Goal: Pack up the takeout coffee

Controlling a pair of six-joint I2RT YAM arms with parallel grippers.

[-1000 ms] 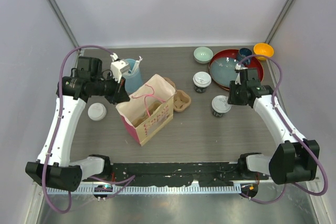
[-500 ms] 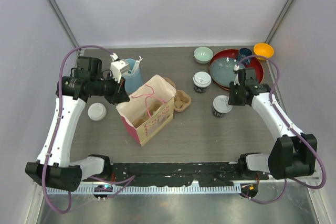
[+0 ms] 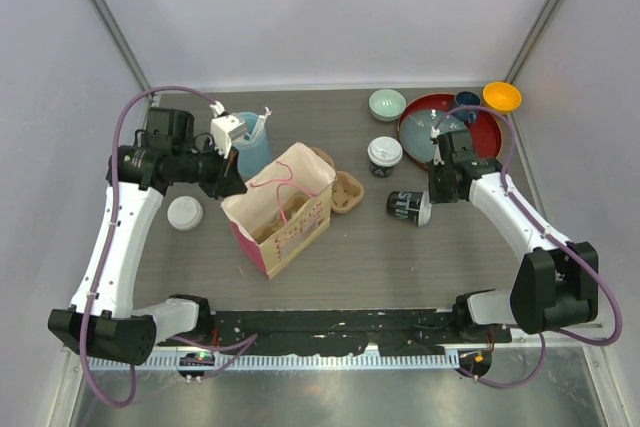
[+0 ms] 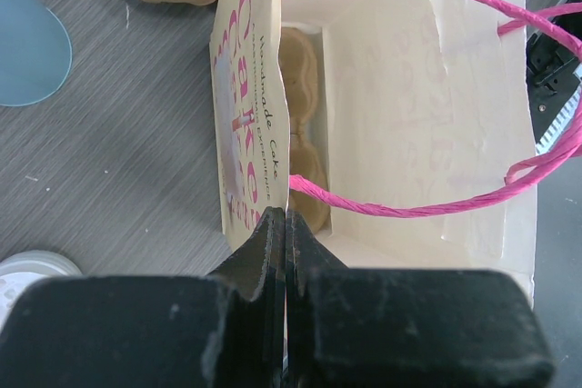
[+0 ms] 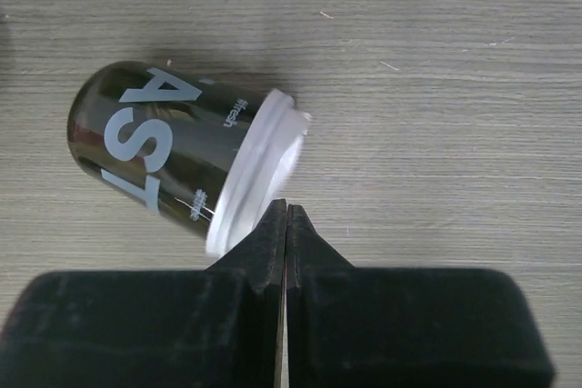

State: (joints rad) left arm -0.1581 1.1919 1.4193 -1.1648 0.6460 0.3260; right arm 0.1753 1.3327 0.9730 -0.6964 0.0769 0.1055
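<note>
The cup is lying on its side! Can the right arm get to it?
Probably yes. The tipped cup lies on the table right beside the right gripper, with nothing between them. The jaws are shut, though, so they would likely need to open first.

Grey wood-grain surface [image 3: 380, 257]: cream paper bag with pink string handles [image 3: 280, 209], brown cardboard cup carrier [image 3: 346, 191], upright white-lidded black paper cup [image 3: 384, 154], toppled black paper cup [image 3: 405, 206], round red tray [image 3: 488, 132].

One black paper cup [image 3: 384, 154] with a white lid stands upright, right of the middle. The second cup [image 5: 173, 147], black with white lettering, lies on its side just nearer, its lid on and pointing right.
</note>
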